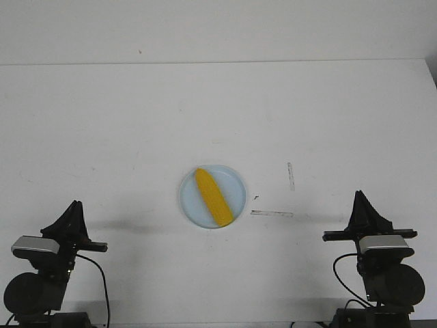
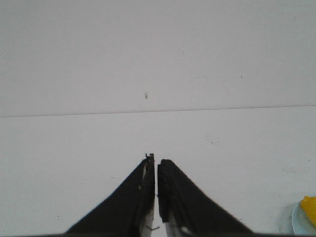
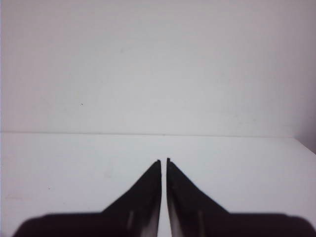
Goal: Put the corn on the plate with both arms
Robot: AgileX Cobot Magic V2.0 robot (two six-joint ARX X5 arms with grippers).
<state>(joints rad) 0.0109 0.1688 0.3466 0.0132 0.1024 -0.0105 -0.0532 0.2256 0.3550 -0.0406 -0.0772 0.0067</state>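
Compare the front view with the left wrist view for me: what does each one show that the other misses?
Only the front view shows the whole plate with the corn lying diagonally inside it, both arms parked at the near edge, the right gripper, and tape marks on the table. Only the left wrist view shows the left gripper close up, fingers nearly together and holding nothing. Both catch part of the corn and plate rim, and the white table.
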